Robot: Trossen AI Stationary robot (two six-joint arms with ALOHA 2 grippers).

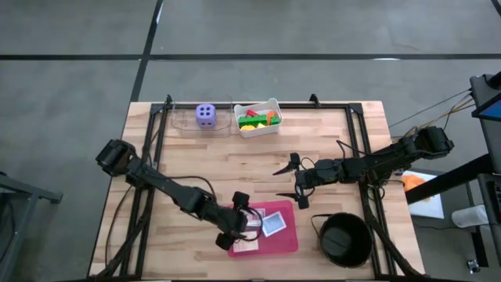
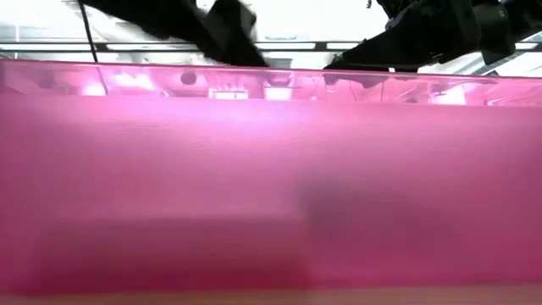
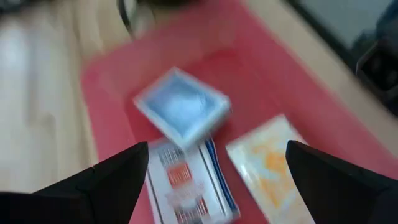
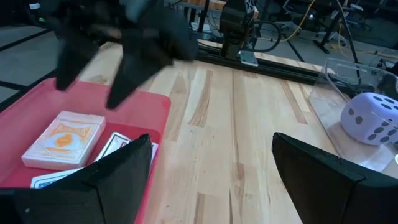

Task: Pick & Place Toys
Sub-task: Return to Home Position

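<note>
left fingers (image 3: 106, 186) spread, empty, above cards (image 1: 272, 225) in red bin (image 1: 286, 240); right fingers (image 4: 336, 180) spread, empty, level over tabletop (image 1: 227, 160).

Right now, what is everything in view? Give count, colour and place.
table: one, light wood, under everything.
die: one, purple, dark dots, in a clear tray at the high view's top edge.
tub: one, white, beside the tray.
blocks: several, red, green, orange, yellow, in the tub.
bin: one, red, at the bottom edge.
decks: three, blue deck, white deck, orange deck, in the bin.
container: one, black, round, right of the bin.
left hand: one, dark, open over the bin.
right hand: one, dark, open over bare table.
</note>
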